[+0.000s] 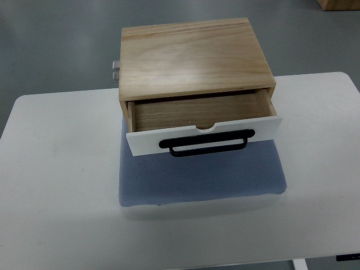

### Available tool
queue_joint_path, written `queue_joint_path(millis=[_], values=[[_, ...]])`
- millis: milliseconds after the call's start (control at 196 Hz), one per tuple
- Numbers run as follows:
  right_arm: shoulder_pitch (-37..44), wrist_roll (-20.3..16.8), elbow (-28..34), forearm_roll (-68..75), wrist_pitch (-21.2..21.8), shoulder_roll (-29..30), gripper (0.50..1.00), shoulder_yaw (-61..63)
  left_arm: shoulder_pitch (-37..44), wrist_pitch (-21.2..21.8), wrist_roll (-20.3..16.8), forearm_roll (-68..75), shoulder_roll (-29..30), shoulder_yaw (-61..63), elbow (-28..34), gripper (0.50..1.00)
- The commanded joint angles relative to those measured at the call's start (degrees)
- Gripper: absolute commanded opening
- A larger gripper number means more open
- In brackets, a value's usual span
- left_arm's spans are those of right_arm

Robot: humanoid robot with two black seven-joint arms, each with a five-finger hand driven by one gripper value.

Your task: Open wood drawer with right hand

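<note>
A light wooden box [194, 56] stands on a blue mat [199, 177] at the middle of the white table [56, 185]. Its drawer [197, 112] is pulled out toward me and stands open; the inside looks empty. The drawer has a white front [146, 142] with a black bar handle [207, 142]. Neither of my hands shows in the top view.
The table's far edge runs behind the box, with grey floor beyond. A small metal fitting [115, 70] sticks out at the box's back left. A wooden object [339, 4] shows at the top right corner.
</note>
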Motion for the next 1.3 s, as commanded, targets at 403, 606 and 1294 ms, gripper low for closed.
queue_joint_path(millis=[403, 606, 1294], values=[[-11.5, 4.0, -16.3, 0.4, 0.7, 12.9, 0.944, 10.9, 0.0, 0.0, 0.0, 0.0, 0.0, 0.0, 0.0, 1.000], [-15.1, 4.2, -16.9, 0.6, 0.6, 15.2, 0.944, 11.5, 0.0, 0.0, 0.0, 0.0, 0.0, 0.0, 0.0, 1.000], [-22.5, 4.0, -17.0, 0.6, 4.6, 19.5, 0.944, 11.6, 0.0, 0.0, 0.0, 0.0, 0.0, 0.0, 0.0, 1.000]])
